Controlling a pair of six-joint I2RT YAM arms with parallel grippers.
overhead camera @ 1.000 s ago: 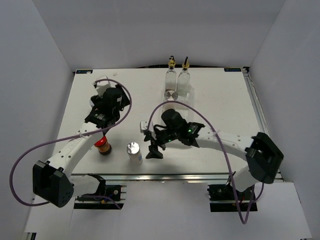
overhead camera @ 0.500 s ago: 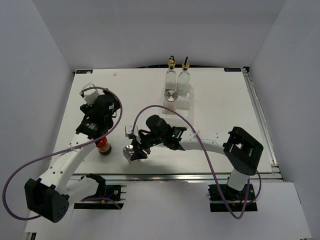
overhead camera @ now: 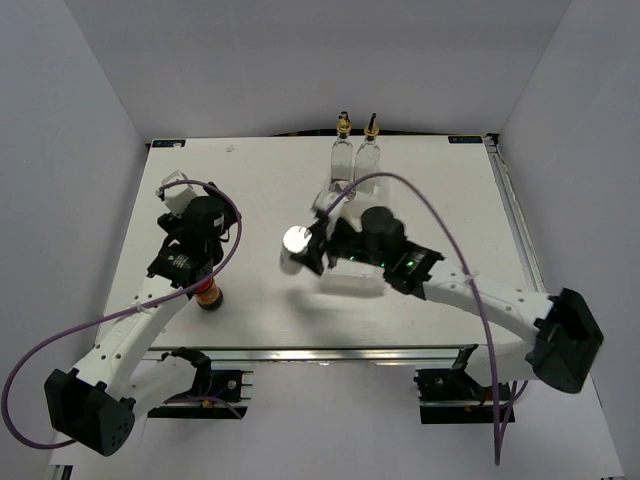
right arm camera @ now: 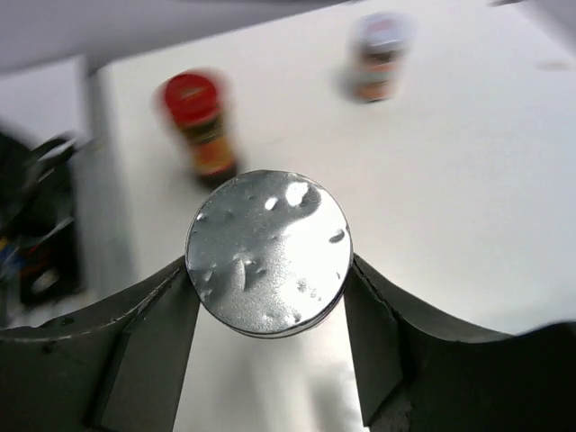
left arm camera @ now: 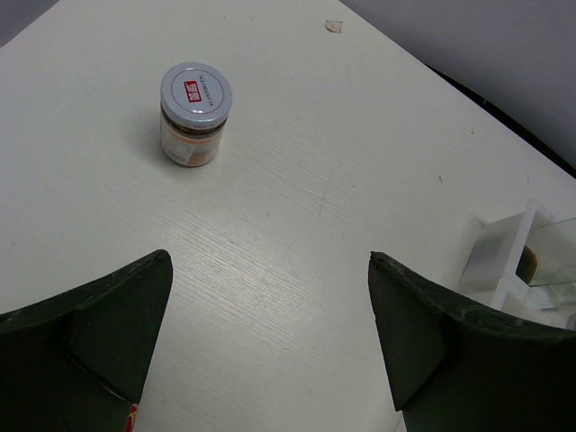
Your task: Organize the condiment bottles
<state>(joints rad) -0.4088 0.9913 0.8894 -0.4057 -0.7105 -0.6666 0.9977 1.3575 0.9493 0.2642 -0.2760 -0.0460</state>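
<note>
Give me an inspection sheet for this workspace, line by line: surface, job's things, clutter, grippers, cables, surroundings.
Surface: white table, faint grain.
Job's things: gold-topped left bottle and right bottle upright at the back; silver-lidded shaker held in the right gripper; red-capped jar near the front, beside the left arm; white-lidded jar upright, standing alone.
Clutter: small scrap near the back edge; white tray, only partly seen.
Grippers: left gripper open, empty; right gripper shut on the shaker.
Cables: left purple cable and right purple cable loop wide of their arms.
Surroundings: plain white walls; nothing else seen.
</note>
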